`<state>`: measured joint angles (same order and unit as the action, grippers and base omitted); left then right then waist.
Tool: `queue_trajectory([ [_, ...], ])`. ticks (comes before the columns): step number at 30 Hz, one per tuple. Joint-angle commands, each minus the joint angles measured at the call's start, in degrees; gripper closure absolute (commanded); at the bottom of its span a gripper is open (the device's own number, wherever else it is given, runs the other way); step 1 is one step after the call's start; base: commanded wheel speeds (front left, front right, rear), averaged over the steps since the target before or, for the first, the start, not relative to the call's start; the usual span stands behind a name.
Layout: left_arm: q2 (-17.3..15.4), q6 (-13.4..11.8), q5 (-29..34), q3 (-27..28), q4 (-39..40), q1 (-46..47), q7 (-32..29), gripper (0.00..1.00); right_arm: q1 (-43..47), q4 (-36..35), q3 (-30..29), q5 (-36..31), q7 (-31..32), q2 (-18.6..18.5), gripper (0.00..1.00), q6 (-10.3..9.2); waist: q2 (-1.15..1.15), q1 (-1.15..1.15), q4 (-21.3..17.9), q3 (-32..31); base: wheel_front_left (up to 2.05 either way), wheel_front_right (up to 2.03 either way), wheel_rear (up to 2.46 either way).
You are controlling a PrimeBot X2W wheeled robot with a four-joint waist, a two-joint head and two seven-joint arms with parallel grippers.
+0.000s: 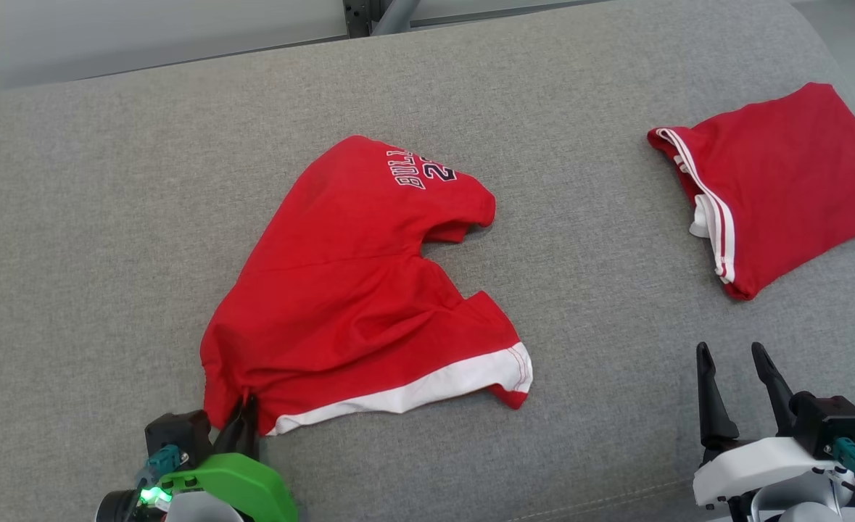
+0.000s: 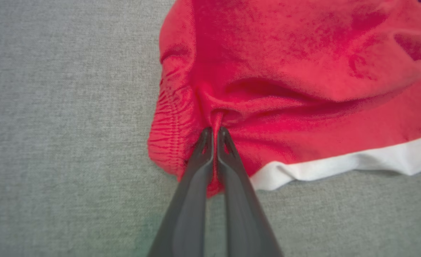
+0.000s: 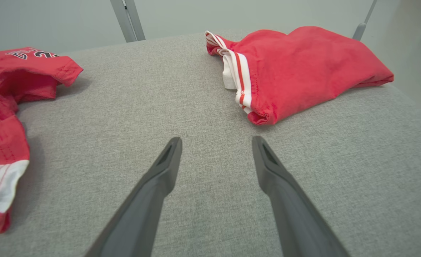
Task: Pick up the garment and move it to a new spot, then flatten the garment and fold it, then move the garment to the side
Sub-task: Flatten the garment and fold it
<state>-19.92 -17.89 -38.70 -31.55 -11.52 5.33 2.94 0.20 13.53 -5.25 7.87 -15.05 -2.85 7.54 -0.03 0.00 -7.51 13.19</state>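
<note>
Left pincer is clamping the near-left corner of the red garment, likely for lifting; right pincer is hovering agape, well right of it.

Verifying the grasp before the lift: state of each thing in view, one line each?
crumpled red garment: unfolded, wrinkled, lying on the cushion, near edge pinched
left gripper: shut on a tuck of the crumpled red garment's fabric
right gripper: open, nothing between its fingers
folded red garment: folded, lying apart at the right
grey cushion: flat, bearing both garments
</note>
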Motion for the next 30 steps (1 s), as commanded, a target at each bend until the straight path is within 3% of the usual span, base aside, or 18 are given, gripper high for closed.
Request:
queue_trajectory([
  [1,-0.15,0.21,-0.11,0.16,0.64,0.76,0.14,1.0,-0.08,0.14,-0.24,0.11,-0.18,-0.1,0.0,-0.11,0.03,0.0,0.04,-0.13,0.0,0.0,0.0],
  [7,-1.87,-0.43,1.75,-1.09,6.71,2.16,-2.27,1.0,0.15,0.47,-0.04,0.18,-0.18,-0.1,0.0,-0.11,0.03,0.0,0.43,-0.73,0.0,0.0,0.0],
  [13,-3.56,1.29,3.09,-3.89,9.55,8.05,-9.39,1.0,-0.54,0.82,0.4,-0.34,-0.18,-0.1,0.0,-0.11,0.03,0.0,0.68,-0.73,0.0,0.0,0.0],
  [18,-2.13,3.9,3.01,-5.67,4.22,15.32,-14.33,1.0,-1.19,0.87,0.98,-0.45,-0.18,-0.11,0.0,-0.11,0.03,0.0,-0.35,0.1,0.0,0.0,0.0],
  [24,0.64,7.9,4.21,-7.47,-6.72,24.19,-15.39,1.0,-2.1,1.34,1.74,0.44,-0.18,-0.09,0.0,-0.11,0.03,0.0,-3.0,1.8,0.0,0.0,0.0],
  [25,1.04,8.42,4.57,-7.64,-8.39,25.49,-14.84,0.84,-2.11,1.42,1.79,0.58,-0.18,-0.1,0.0,-0.11,0.03,0.0,-3.42,2.02,0.0,0.0,0.0],
  [26,1.55,8.78,4.79,-7.65,-10.07,26.59,-14.17,0.33,-2.07,1.56,1.77,0.75,-0.18,-0.1,0.0,-0.11,0.03,0.0,-3.79,2.22,0.0,0.0,0.0],
  [27,1.91,9.11,5.01,-7.67,-12.0,27.38,-13.54,0.0,-2.02,1.66,1.78,0.84,-0.18,-0.1,0.0,-0.11,0.03,0.0,-4.14,2.37,0.0,0.0,0.0],
  [30,2.75,10.09,5.1,-7.81,-17.03,28.59,-11.6,0.0,-1.69,1.99,1.73,1.22,-0.18,-0.09,0.0,-0.11,0.03,0.0,-5.01,2.43,0.0,0.0,0.0],
])
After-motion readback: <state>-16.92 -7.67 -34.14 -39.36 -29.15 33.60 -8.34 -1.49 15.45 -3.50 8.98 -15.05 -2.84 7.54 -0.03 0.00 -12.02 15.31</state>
